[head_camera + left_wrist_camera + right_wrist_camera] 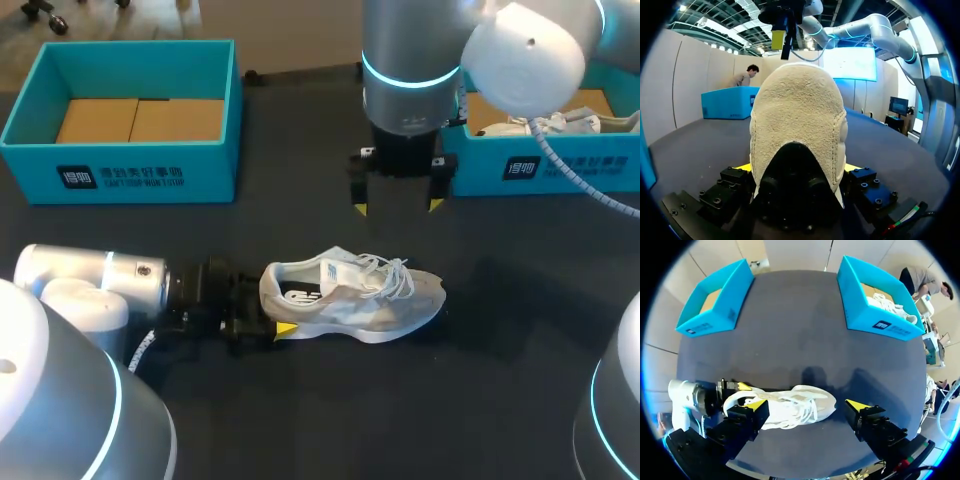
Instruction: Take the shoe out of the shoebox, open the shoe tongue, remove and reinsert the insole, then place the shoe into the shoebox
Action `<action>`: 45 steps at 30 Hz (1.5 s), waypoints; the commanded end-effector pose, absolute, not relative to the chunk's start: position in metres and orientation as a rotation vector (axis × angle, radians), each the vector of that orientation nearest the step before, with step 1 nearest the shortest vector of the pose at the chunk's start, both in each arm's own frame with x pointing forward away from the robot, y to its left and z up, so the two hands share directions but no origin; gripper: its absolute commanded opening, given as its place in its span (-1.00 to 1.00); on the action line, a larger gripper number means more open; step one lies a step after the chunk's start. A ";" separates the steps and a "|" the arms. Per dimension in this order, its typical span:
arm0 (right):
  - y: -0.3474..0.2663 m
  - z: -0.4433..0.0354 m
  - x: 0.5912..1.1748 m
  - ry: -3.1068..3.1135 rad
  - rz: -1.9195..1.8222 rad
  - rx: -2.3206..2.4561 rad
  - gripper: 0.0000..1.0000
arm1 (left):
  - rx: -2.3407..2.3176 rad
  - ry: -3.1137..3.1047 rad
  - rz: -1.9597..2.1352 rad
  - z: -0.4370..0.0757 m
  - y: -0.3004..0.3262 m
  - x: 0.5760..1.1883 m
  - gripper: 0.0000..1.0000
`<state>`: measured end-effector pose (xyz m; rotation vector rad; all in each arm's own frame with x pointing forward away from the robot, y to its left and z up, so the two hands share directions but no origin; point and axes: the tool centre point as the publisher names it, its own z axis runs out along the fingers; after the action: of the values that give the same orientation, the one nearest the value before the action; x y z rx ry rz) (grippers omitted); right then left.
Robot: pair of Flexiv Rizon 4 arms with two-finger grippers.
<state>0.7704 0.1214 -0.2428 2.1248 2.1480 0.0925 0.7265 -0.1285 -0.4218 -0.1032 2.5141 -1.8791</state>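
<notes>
A white lace-up shoe (350, 295) lies on its sole mid-table, toe toward the right, with a dark insole (300, 294) visible inside. My left gripper (272, 308) comes in low from the left and is shut on the heel. In the left wrist view the heel of the shoe (797, 120) fills the space between the yellow fingertips (742, 167), which touch it on both sides (797, 167). My right gripper (397, 207) hangs open above and behind the shoe, holding nothing. In the right wrist view the shoe (795, 407) lies below its spread gripper (807, 407).
A teal shoebox (130, 175) at the back left holds only its cardboard floor. A second teal shoebox (545, 170) at the back right holds another white shoe (560, 122). The tabletop (300, 420) is dark cloth.
</notes>
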 end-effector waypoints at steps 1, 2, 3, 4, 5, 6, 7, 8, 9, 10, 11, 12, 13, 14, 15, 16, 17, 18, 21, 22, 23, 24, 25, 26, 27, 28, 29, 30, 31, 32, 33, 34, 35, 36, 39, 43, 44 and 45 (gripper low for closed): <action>0.141 -0.239 0.766 2.132 0.001 2.099 1.00 | -0.102 2.516 -1.876 -0.421 -0.129 0.726 -1.00; 0.147 -0.238 0.764 2.125 0.005 2.095 1.00 | -0.102 2.516 -1.876 -0.421 -0.129 0.726 -1.00; 0.152 -0.238 0.762 2.114 0.000 2.101 1.00 | -0.102 2.516 -1.876 -0.421 -0.129 0.726 -1.00; 0.156 -0.238 0.760 2.107 -0.013 2.106 1.00 | -0.102 2.516 -1.876 -0.421 -0.129 0.726 -1.00; 0.160 -0.238 0.758 2.090 -0.004 2.114 1.00 | -0.102 2.516 -1.876 -0.421 -0.129 0.726 -1.00; 0.165 -0.238 0.755 2.069 -0.001 2.132 1.00 | -0.102 2.516 -1.876 -0.421 -0.129 0.726 -1.00; 0.170 -0.238 0.752 2.050 -0.014 2.140 1.00 | -0.102 2.516 -1.876 -0.421 -0.129 0.726 -1.00; 0.172 -0.238 0.751 2.038 -0.019 2.148 1.00 | -0.102 2.516 -1.876 -0.421 -0.129 0.726 -1.00; 0.177 -0.238 0.749 2.026 -0.008 2.154 1.00 | -0.102 2.516 -1.876 -0.421 -0.129 0.726 -1.00; 0.182 -0.239 0.748 2.011 -0.018 2.163 1.00 | -0.102 2.516 -1.876 -0.421 -0.129 0.726 -1.00; 0.185 -0.240 0.748 2.003 -0.032 2.163 1.00 | -0.102 2.516 -1.876 -0.421 -0.129 0.726 -1.00; 0.188 -0.241 0.747 1.997 -0.038 2.164 1.00 | -0.102 2.516 -1.876 -0.421 -0.129 0.726 -1.00; 0.191 -0.243 0.746 1.986 -0.048 2.171 1.00 | -0.102 2.516 -1.876 -0.421 -0.129 0.726 -1.00; 0.194 -0.246 0.744 1.970 -0.055 2.178 1.00 | -0.102 2.516 -1.876 -0.421 -0.129 0.726 -1.00; 0.195 -0.248 0.744 1.969 -0.058 2.182 1.00 | -0.102 2.516 -1.876 -0.421 -0.129 0.726 -1.00; 0.197 -0.252 0.742 1.969 -0.058 2.185 1.00 | -0.102 2.516 -1.876 -0.421 -0.129 0.726 -1.00; 0.199 -0.254 0.741 1.968 -0.058 2.187 1.00 | -0.102 2.516 -1.876 -0.421 -0.129 0.726 -1.00; 0.200 -0.256 0.741 1.967 -0.070 2.190 1.00 | -0.102 2.516 -1.876 -0.421 -0.129 0.726 -1.00; 0.205 -0.266 0.738 1.961 -0.107 2.181 1.00 | -0.102 2.516 -1.876 -0.421 -0.129 0.726 -1.00; 0.206 -0.269 0.738 1.961 -0.114 2.179 1.00 | -0.102 2.516 -1.876 -0.421 -0.129 0.726 -1.00; 0.206 -0.272 0.737 1.953 -0.130 2.182 1.00 | -0.102 2.516 -1.876 -0.421 -0.129 0.726 -1.00; 0.207 -0.275 0.736 1.955 -0.141 2.175 1.00 | -0.102 2.516 -1.876 -0.421 -0.129 0.726 -1.00; 0.208 -0.277 0.736 1.959 -0.156 2.163 1.00 | -0.102 2.516 -1.876 -0.421 -0.129 0.726 -1.00; 0.209 -0.278 0.735 1.959 -0.153 2.162 1.00 | -0.102 2.516 -1.876 -0.421 -0.129 0.726 -1.00; 0.209 -0.280 0.734 1.962 -0.153 2.159 1.00 | -0.102 2.516 -1.876 -0.421 -0.129 0.726 -1.00; 0.210 -0.282 0.733 1.965 -0.178 2.148 1.00 | -0.102 2.516 -1.876 -0.421 -0.129 0.726 -1.00; 0.210 -0.284 0.733 1.962 -0.197 2.146 1.00 | -0.102 2.516 -1.876 -0.421 -0.129 0.726 -1.00; 0.210 -0.285 0.732 1.961 -0.200 2.147 1.00 | -0.102 2.516 -1.876 -0.421 -0.129 0.726 -1.00; 0.209 -0.288 0.731 1.960 -0.208 2.145 1.00 | -0.102 2.516 -1.876 -0.421 -0.129 0.726 -1.00; 0.209 -0.291 0.730 1.956 -0.231 2.145 1.00 | -0.102 2.516 -1.876 -0.421 -0.129 0.726 -1.00; 0.208 -0.294 0.728 1.956 -0.227 2.146 1.00 | -0.102 2.516 -1.876 -0.421 -0.129 0.726 -1.00; 0.207 -0.296 0.727 1.951 -0.245 2.142 1.00 | -0.102 2.516 -1.876 -0.421 -0.129 0.726 -1.00; 0.207 -0.297 0.726 1.947 -0.260 2.140 1.00 | -0.102 2.516 -1.876 -0.421 -0.129 0.726 -1.00; 0.206 -0.299 0.725 1.949 -0.289 2.121 1.00 | -0.102 2.516 -1.876 -0.421 -0.129 0.726 -1.00; 0.206 -0.305 0.725 1.951 -0.339 2.092 1.00 | -0.102 2.516 -1.876 -0.421 -0.129 0.726 -1.00; 0.205 -0.316 0.723 1.938 -0.357 2.089 1.00 | -0.102 2.516 -1.876 -0.421 -0.129 0.726 -1.00; 0.205 -0.319 0.723 1.938 -0.351 2.090 1.00 | -0.102 2.516 -1.876 -0.421 -0.129 0.726 -1.00; 0.205 -0.321 0.723 1.937 -0.349 2.091 1.00 | -0.102 2.516 -1.876 -0.421 -0.129 0.726 -1.00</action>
<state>0.7252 0.1988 -0.3118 2.0959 1.9689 -0.3253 0.7264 -0.1286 -0.4218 -0.1030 2.5140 -1.8793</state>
